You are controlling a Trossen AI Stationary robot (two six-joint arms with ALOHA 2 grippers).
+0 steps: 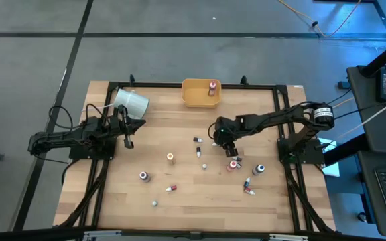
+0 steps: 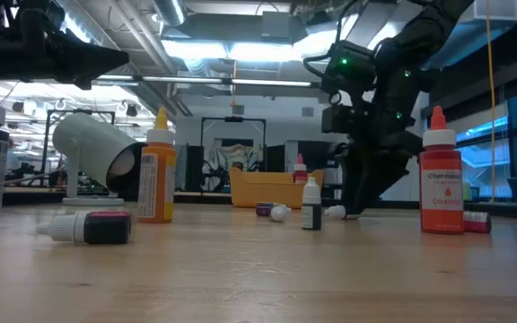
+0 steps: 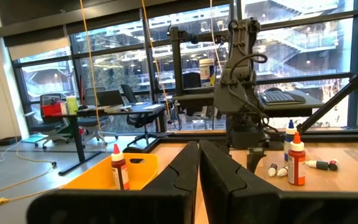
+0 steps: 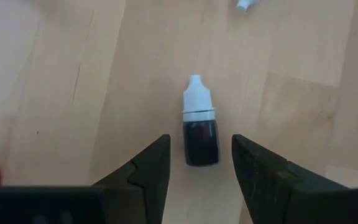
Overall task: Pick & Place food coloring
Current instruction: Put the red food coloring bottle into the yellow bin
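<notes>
Setting: While the bottles lie scattered over the wooden table (image 1: 119,194), the work is seen to fall to the right arm
Left gripper (image 1: 127,142): parked near the table's left edge, just beside the tipped white cup (image 1: 131,102); its fingers are pressed together with nothing between them
White cup: held tilted on a white stand near the far left corner; nothing can be made out inside it
Orange bin (image 1: 194,96): set at the middle of the far edge; one red-capped bottle (image 1: 212,87) is standing in it, and no other contents are seen
Right gripper (image 4: 196,163): poised above the table's middle, pointing down; its fingers are held apart and nothing is clamped
Target bottle (image 4: 199,124): a dark vial with a white cap, lying flat on the wood directly under the right gripper, between the two fingers but touched by neither
Key relation: the vial's long axis is seen to run along the gap, cap pointing away from the wrist, so the fingers are set to close across its narrow width; a straight descent is judged to be what remains
Nearer arm: the right, by far
Other bottles: an orange one (image 1: 170,158) left of centre, a red one (image 1: 232,165) just beside the right gripper, several more nearer the front edge
</notes>
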